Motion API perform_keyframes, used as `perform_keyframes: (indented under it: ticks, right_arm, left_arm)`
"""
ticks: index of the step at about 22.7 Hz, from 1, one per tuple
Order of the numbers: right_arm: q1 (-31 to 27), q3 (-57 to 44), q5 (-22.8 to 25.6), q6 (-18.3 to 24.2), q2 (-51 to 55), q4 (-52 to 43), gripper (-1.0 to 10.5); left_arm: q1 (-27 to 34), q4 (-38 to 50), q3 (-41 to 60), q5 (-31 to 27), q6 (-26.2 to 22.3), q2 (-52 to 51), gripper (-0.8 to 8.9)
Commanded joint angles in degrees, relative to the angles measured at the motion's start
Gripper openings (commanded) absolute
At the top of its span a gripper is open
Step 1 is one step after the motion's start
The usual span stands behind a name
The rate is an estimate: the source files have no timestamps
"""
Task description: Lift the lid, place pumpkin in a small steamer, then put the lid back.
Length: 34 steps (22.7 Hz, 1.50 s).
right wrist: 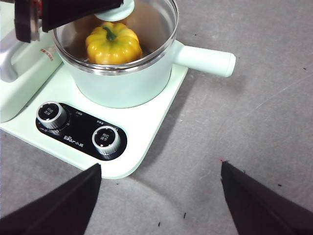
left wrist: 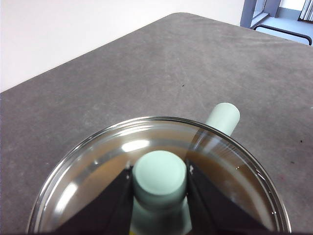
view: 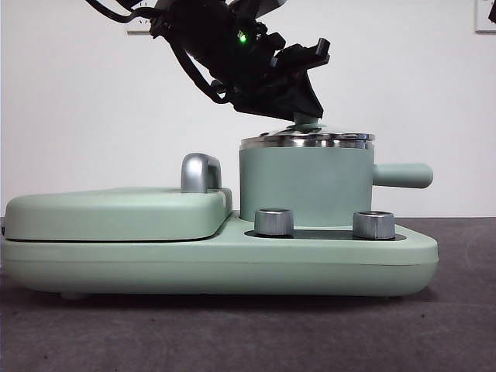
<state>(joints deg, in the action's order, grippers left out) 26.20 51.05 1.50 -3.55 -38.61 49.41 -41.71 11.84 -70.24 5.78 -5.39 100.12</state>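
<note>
The left gripper [view: 304, 116] is clamped on the mint-green knob [left wrist: 160, 177] of the lid [view: 308, 139], one black jaw pressed to each side of the knob, as the left wrist view shows. That grip at the centre lets the glass disc hang level, which suits setting it squarely on the pot. In the front view the lid sits on or just at the steel rim of the small steamer [view: 306, 186]; whether it rests fully seated cannot be told. The pumpkin [right wrist: 113, 44] is inside the steamer, upright with its green stem up, seen through the glass in the right wrist view, so the placing step looks done and only release of the lid seems left.

The steamer stands on the right-hand end of the cooker base [view: 232, 263], behind two steel dials [right wrist: 53, 114], its straight handle [right wrist: 205, 59] pointing out past the base's edge toward bare table [right wrist: 254, 122]. The hinged cover [view: 116, 213] with its chrome handle [view: 200, 172] lies closed on the other end.

The right gripper [right wrist: 161, 196] waits open, back from the base's front corner, holding nothing.

On the black control panel [right wrist: 80, 132] small white print shows; it seems to read "Bear" with characters, too small to be sure. A small label on the cover's side is illegible.
</note>
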Motion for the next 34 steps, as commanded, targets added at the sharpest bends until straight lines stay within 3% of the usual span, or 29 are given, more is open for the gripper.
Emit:
perform_keyframes:
  ticks: [1, 13, 20, 25, 34]
  right_arm:
    - [0.2, 0.4, 0.1, -1.0, -0.2, -0.7, 3.8]
    - [0.2, 0.4, 0.1, -1.0, -0.2, -0.8, 3.8]
    - [0.2, 0.4, 0.1, -1.0, -0.2, -0.8, 3.8]
    - [0.2, 0.4, 0.1, -1.0, -0.2, -0.9, 3.8]
    - [0.2, 0.4, -0.9, -0.9, -0.8, -0.9, 3.8]
  left_arm:
    - [-0.7, 0.6, -1.1, 0.2, -1.1, -0.2, 0.16]
    - [-0.3, -2.3, -1.1, -1.7, -2.8, -0.2, 0.24]
    - [-0.3, -0.7, -1.1, -1.7, -2.5, -0.2, 2.86]
    - [-0.3, -3.8, -1.1, -1.7, -2.3, -2.1, 3.12]
    - [4.5, -24.6, -1.1, -1.7, 14.8, -15.6, 3.09]
